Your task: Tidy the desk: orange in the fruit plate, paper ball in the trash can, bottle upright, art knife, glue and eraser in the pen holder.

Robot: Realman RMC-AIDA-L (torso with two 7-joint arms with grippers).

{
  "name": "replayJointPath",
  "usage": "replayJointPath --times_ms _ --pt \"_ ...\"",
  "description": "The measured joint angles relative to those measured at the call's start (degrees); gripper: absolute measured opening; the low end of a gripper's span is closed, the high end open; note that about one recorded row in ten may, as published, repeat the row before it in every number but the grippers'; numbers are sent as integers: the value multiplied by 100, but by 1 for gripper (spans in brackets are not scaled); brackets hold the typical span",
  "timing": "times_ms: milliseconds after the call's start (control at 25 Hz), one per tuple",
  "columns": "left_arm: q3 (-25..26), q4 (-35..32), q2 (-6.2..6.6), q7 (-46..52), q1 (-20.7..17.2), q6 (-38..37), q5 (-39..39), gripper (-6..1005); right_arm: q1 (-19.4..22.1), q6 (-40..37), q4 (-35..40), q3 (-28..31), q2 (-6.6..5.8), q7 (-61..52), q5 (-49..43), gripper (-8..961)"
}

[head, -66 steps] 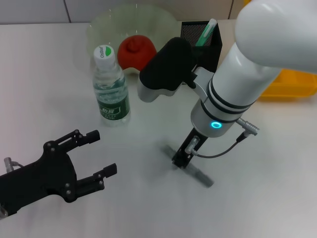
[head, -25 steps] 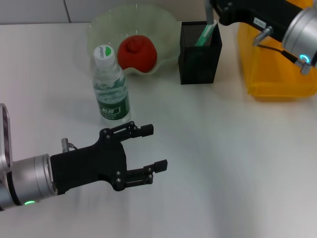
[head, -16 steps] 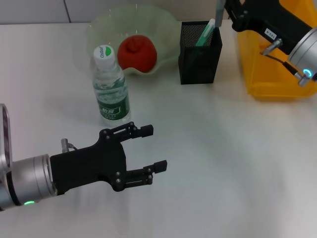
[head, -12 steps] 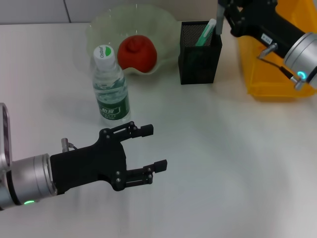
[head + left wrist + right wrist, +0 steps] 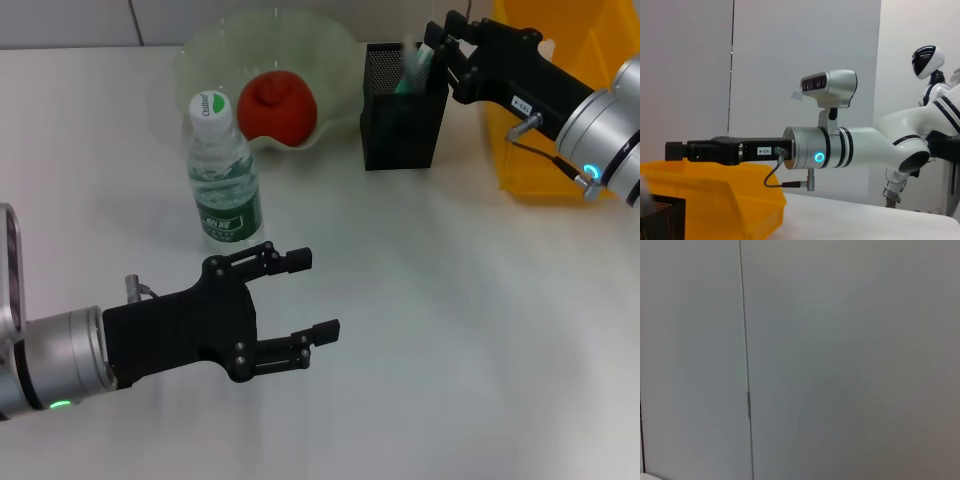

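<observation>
My right gripper (image 5: 446, 58) hovers nearly closed just over the rim of the black mesh pen holder (image 5: 400, 125), beside a green-and-white stick (image 5: 421, 62) standing in it. The left wrist view shows this gripper (image 5: 675, 151) side-on above the pen holder (image 5: 660, 220). The orange (image 5: 277, 103) lies in the pale-green fruit plate (image 5: 215, 55). The bottle (image 5: 225, 170) stands upright on the desk (image 5: 450, 330). My left gripper (image 5: 302, 298) is open and empty, low over the desk in front of the bottle. Paper ball and eraser are not in view.
The yellow trash can (image 5: 545, 165) stands right of the pen holder, partly behind my right arm; it also shows in the left wrist view (image 5: 715, 200). The right wrist view shows only a grey wall.
My right gripper carried a grey art knife from the desk up to the pen holder, then dropped lower over it; the knife no longer shows between its fingers. My left gripper moved right, then held still.
</observation>
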State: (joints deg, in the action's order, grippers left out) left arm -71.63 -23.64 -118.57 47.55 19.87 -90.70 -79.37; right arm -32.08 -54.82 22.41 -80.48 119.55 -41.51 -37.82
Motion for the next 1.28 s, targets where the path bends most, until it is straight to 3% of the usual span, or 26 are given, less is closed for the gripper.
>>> replayJointPath --times_ms 200,320,360,400,600,760,840,1080,1280 --pt "0 -1 0 0 18 22 1 785 116 -244 -40 14 4 15 36 203" --pt "0 -1 0 0 25 16 1 785 431 -978 74 82 -16 -2 87 231" --pt "0 -2 2 0 26 3 1 785 703 -1650 161 112 -46 -106 79 229" --pt "0 -2 8 0 26 -4 1 785 703 -1650 161 112 -46 -106 79 228" --pt "0 -1 18 66 34 -13 -12 785 1568 -2804 600 165 -299 -1048 -405 265" --pt "0 -42 34 183 46 -15 -30 785 2056 -3348 911 395 -564 -1721 -1670 348" --pt "1 -93 36 244 43 -11 -59 785 2170 -3657 931 798 -602 -1742 -2570 583" --pt "38 -252 44 478 44 14 -331 785 2174 -4221 984 1803 -567 -1394 -4657 803" --pt "9 -345 39 582 55 33 -394 785 2148 -4309 1096 1847 -526 -1325 -4931 824"
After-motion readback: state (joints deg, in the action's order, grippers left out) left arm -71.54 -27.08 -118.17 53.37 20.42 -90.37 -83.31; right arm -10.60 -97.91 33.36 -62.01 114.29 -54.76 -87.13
